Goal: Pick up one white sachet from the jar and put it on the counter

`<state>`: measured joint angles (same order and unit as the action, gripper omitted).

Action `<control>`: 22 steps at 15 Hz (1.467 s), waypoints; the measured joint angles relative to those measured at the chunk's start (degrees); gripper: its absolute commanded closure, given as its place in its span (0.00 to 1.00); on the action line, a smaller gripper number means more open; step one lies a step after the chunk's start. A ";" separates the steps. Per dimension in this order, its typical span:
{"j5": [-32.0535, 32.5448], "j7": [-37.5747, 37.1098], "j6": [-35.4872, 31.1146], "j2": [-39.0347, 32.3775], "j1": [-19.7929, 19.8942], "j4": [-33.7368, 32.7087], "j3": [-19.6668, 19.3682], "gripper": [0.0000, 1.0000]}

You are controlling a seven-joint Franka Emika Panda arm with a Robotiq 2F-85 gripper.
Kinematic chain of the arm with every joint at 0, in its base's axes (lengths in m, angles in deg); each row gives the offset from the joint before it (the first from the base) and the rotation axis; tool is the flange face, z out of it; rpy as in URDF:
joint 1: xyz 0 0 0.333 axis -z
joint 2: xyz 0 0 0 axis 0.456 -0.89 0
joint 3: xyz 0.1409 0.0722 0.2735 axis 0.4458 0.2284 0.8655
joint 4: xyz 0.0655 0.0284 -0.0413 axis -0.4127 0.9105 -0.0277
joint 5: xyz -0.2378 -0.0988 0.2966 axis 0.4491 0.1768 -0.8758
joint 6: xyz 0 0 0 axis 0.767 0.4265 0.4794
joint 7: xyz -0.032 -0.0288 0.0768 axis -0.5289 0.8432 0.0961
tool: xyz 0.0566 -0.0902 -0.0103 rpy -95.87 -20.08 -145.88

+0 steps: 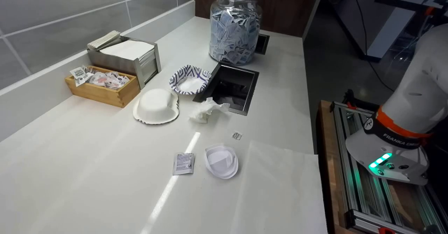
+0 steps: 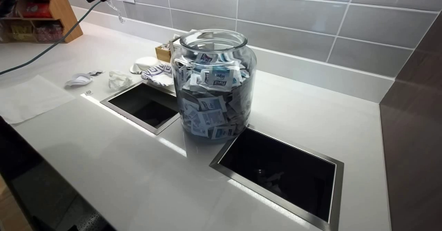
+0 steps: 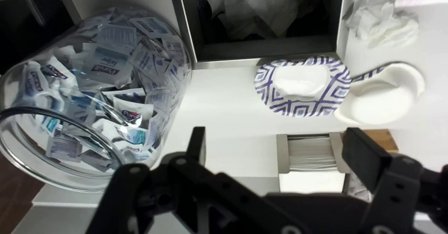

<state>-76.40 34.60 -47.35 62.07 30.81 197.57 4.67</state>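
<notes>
Jar [image 2: 214, 89], all views; robot base [image 1: 393, 153], exterior only

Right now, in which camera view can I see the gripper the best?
The wrist view: there the gripper appears large, both fingers clearly apart. In both exterior views only small dark ends of it show, at the top edge.

Exterior views looked obliquely down at countertop [image 1: 280, 97] from opposite ends, sharing glass jar [image 2: 214, 96]; wrist view faced steeply down, closer in.
</notes>
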 measured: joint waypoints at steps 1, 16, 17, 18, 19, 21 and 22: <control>-0.38 -1.99 0.00 0.25 0.70 -0.54 -0.08 0.00; -3.35 -15.27 0.58 0.52 7.57 -2.09 -1.00 0.00; -3.36 -16.20 0.45 0.19 8.36 -2.31 -1.27 0.00; -3.44 -17.43 0.45 -0.25 9.22 -2.64 -1.67 0.00; -3.61 -18.73 0.44 -0.81 10.13 -3.17 -2.12 0.00; -4.17 -21.47 0.45 -2.16 11.89 -4.40 -2.90 0.00; -4.63 -22.48 0.47 -2.92 12.51 -5.11 -3.27 0.00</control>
<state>-81.04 12.13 -46.88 59.15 43.33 192.46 1.40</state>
